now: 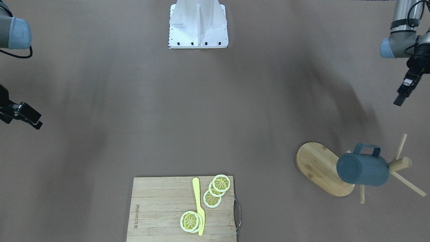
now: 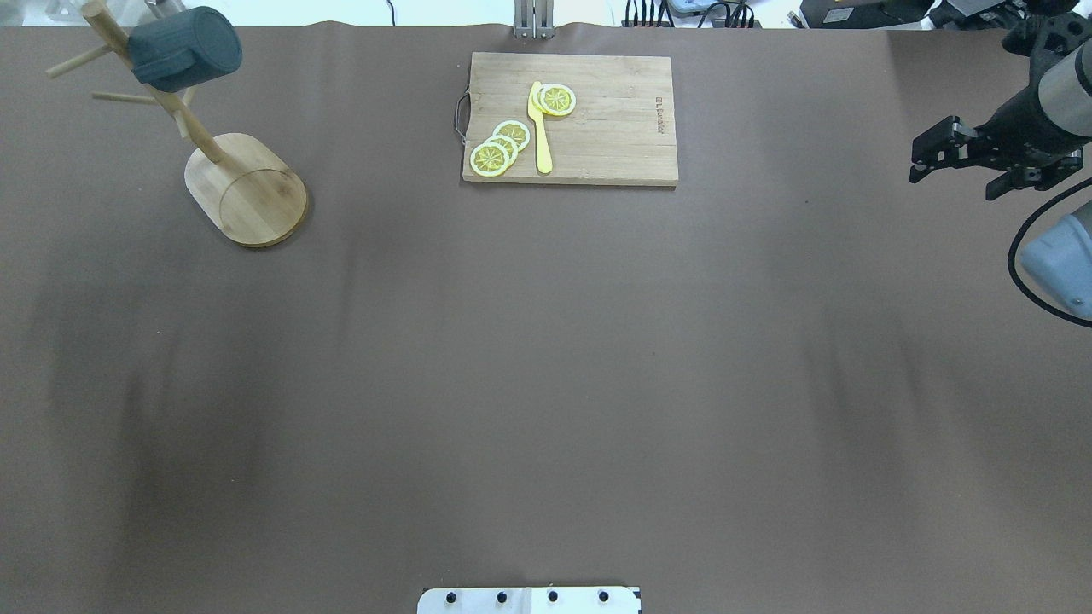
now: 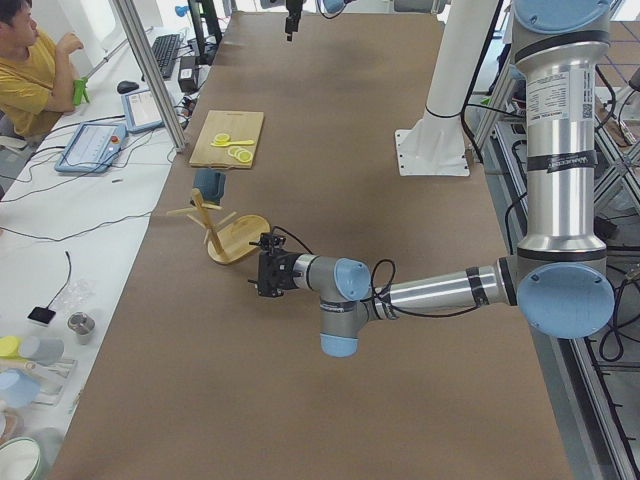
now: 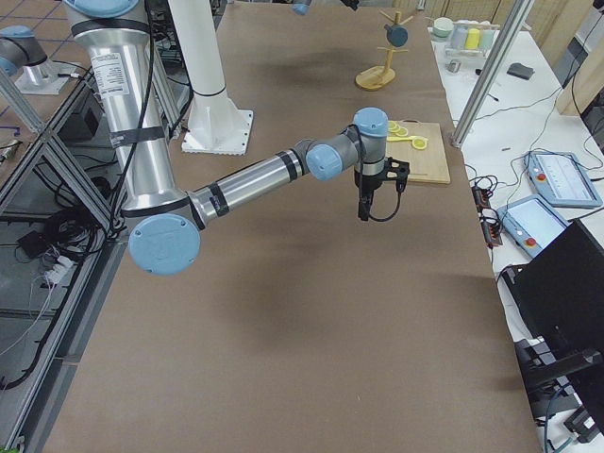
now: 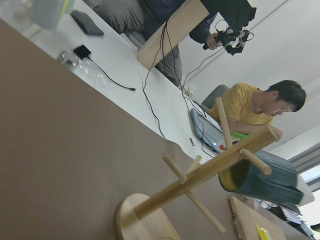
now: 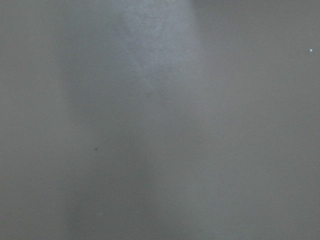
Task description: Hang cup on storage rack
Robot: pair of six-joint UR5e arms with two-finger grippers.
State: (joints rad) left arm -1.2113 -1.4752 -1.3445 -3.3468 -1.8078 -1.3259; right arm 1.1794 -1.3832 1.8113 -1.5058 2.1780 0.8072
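Brown covering spreads across the whole worktop (image 2: 546,384), and most of what matters sits at its far left corner. There you find the storage rack (image 2: 247,189), its oval base flat on the worktop. The cup (image 2: 183,47) hangs high on it beside the top of the post.

From overhead you get only the cup's dark ribbed side. The front-facing view gives you its closed bottom and the squarish handle. Only the left wrist camera shows you the yellow inside, with the mouth turned toward the post. Which peg passes through the handle is hidden in every view, and the lettering is too small to read.

The left gripper (image 1: 400,100) is cut out of the overhead view altogether. The front-facing camera catches it edge-on near the picture's right edge, apart from the rack on the robot's side of it. From that angle you cannot tell how its jaws stand.

The right gripper (image 2: 954,181) hangs at the right edge with its jaws spread. Its own camera gives you only blurred grey surface.

At the middle of the far edge lies a cutting board (image 2: 597,136) carrying lemon slices (image 2: 499,149) and a yellow knife (image 2: 541,136). A person in a yellow shirt (image 3: 30,75) sits beyond that edge, visible only in the exterior left and left wrist views.
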